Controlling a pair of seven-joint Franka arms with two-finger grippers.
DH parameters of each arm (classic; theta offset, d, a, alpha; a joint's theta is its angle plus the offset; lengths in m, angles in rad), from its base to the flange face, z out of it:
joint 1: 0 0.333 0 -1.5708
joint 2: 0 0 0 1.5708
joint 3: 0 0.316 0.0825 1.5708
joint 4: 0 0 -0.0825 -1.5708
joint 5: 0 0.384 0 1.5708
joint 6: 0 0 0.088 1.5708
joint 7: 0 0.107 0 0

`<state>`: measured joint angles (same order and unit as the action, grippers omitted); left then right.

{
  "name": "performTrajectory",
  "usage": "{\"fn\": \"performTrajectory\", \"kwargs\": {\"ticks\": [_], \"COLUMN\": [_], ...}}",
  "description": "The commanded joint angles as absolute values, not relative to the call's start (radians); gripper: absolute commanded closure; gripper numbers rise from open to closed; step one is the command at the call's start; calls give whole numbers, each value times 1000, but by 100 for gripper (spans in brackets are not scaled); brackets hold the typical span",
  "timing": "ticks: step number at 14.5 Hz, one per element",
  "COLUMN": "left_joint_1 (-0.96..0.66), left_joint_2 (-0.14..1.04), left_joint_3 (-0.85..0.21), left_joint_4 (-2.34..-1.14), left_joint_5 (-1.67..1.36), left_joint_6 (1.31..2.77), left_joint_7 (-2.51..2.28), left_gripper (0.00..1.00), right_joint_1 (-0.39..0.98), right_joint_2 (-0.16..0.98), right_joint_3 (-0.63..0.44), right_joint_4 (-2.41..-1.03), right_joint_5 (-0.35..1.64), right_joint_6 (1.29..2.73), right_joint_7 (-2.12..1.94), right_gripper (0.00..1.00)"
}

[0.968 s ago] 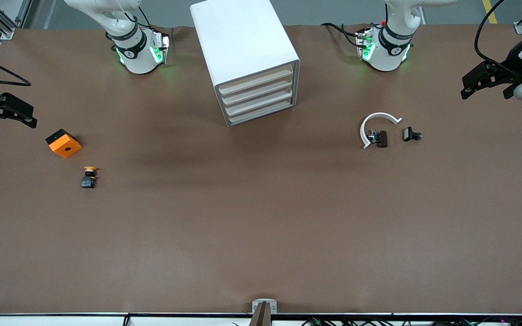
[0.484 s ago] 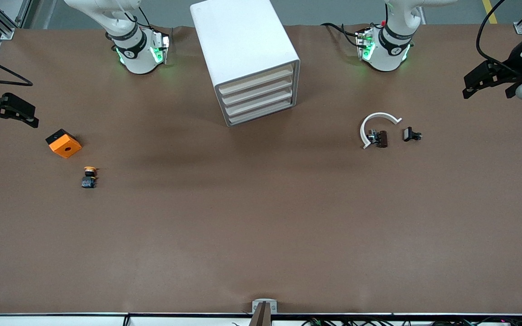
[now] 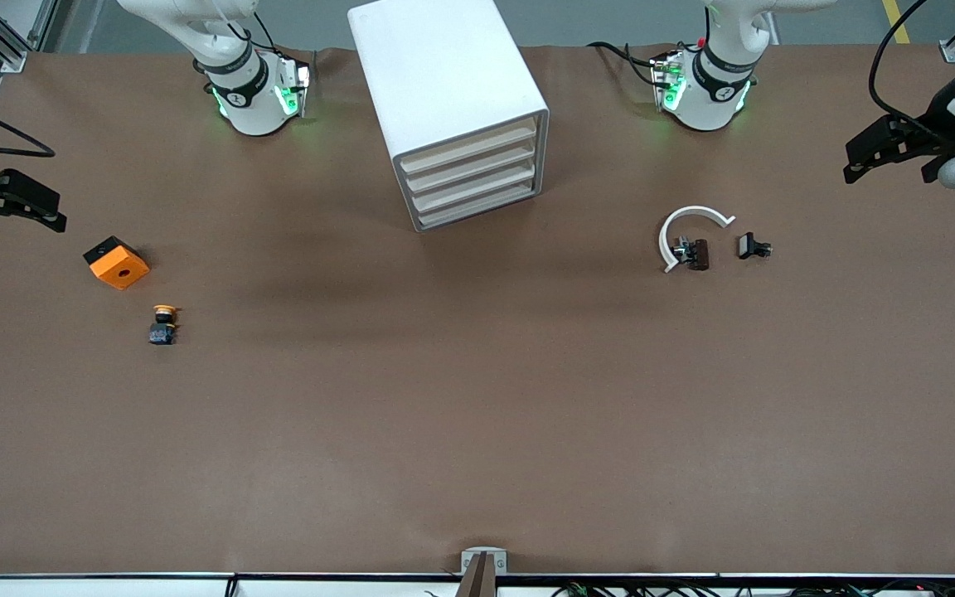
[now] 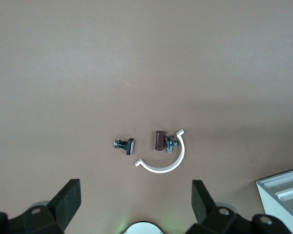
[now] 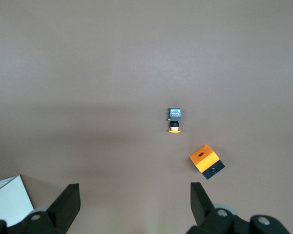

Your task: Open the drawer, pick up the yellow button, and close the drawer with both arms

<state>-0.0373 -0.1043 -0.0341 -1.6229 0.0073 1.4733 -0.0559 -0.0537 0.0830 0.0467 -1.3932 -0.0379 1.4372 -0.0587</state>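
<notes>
The white cabinet (image 3: 444,91) stands between the arm bases, and its four beige-fronted drawers (image 3: 471,176) are all shut. The button (image 3: 163,323), dark body with a yellow-orange cap, lies on the table toward the right arm's end; it also shows in the right wrist view (image 5: 175,120). My right gripper (image 3: 21,222) hangs open and empty over the table edge near the orange block, its fingers wide apart (image 5: 135,201). My left gripper (image 3: 886,170) hangs open and empty over the left arm's end of the table (image 4: 136,200).
An orange square block (image 3: 116,262) with a black hole lies a little farther from the front camera than the button. Two small dark clips (image 3: 697,253) (image 3: 753,246) and a white curved band (image 3: 691,222) lie toward the left arm's end. A cabinet corner (image 4: 283,190) shows in the left wrist view.
Both grippers shift only a few pixels and back. Nothing on the table has moved and the drawers stay shut.
</notes>
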Motion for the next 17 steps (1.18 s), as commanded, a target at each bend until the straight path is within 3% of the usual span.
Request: {"fn": "performTrajectory", "kwargs": {"ticks": [1, 17], "left_joint_1": [-40, -49], "left_joint_2": [-83, -58], "left_joint_3": [-38, -44], "left_joint_4": [-1589, -1565], "left_joint_5": [17, 23], "left_joint_6": [1448, 1436], "left_joint_7": [-54, -58], "left_gripper": [0, 0], "right_joint_1": [-60, -75], "right_joint_2": [92, 92], "right_joint_3": [48, 48], "right_joint_4": [-1362, -1347], "right_joint_5": [-32, -32], "right_joint_6": [1419, 1425], "right_joint_7": [-54, -48], "right_gripper": [0, 0]}}
